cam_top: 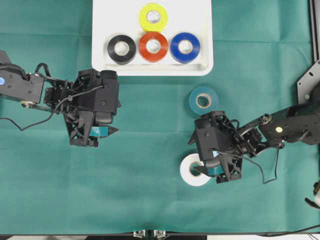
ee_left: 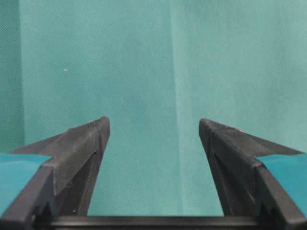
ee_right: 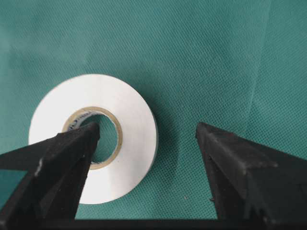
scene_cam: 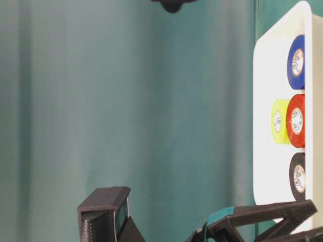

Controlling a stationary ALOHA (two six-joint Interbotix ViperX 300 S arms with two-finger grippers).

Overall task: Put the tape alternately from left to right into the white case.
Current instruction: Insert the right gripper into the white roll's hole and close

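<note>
Right hand (ee_right: 147, 132): spread wide and gripping nothing; it hangs over the white roll (ee_right: 93, 136), one fingertip (ee_right: 84, 136) over the roll's core hole, the other out over bare cloth to the side.
Left hand (ee_left: 153, 127): also spread wide and empty, with only green cloth between its fingers; in the overhead view it sits just below the case's near left corner.
White case (cam_top: 200, 15): at the far edge of the tabletop (cam_top: 50, 200), holding four rolls, all lying flat.
Rolls in the case: black roll (cam_top: 121, 49), red-orange roll (cam_top: 153, 46) and blue roll (cam_top: 185, 47) in a row along the near rim, with the yellow roll (cam_top: 153, 17) behind the red-orange one.
Rolls left outside: two. The teal roll (cam_top: 203, 101) lies on the cloth just below the case's near right corner; the white roll lies nearer the front edge, partly under the right hand.
Progress: by count, four of six are placed, so the job looks about two thirds done.
Step in hand: judging by its position, the right hand is lining up to pick the white roll; the grasp is not yet made.
Remaining: the white roll and the teal roll both need carrying to the case.
</note>
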